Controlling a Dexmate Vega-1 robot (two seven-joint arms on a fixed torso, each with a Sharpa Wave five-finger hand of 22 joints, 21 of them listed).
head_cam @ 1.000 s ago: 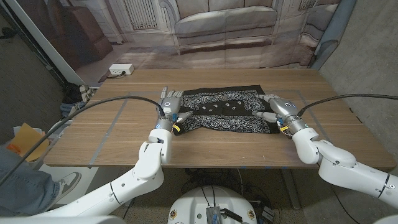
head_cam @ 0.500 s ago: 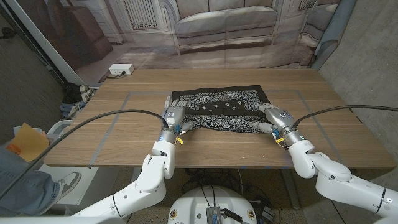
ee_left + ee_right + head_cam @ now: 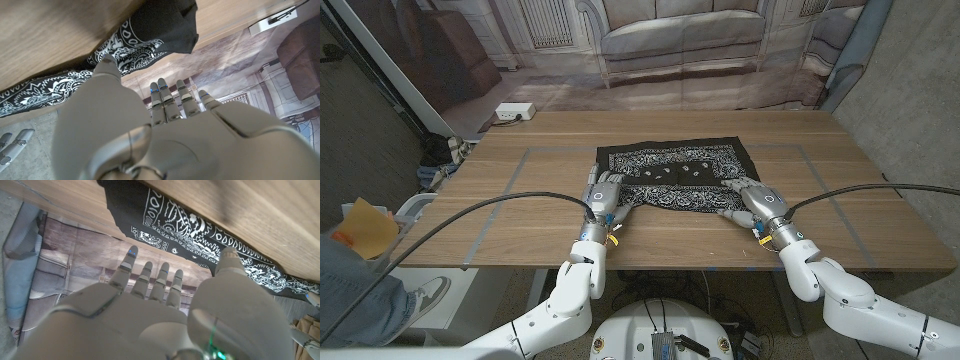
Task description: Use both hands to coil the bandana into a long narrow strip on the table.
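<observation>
Two hands meet the black bandana (image 3: 675, 175) on our wooden bench (image 3: 500, 215): it lies spread near the bench's middle, its near edge bunched and partly rolled. Our left hand (image 3: 605, 192) sits at the cloth's near left corner, and our right hand (image 3: 752, 198) at its near right corner. In both wrist views the fingers reach out straight and slightly apart with nothing visibly clamped in them, though we cannot tell whether the thumbs press or pinch the patterned edge they lie against.
</observation>
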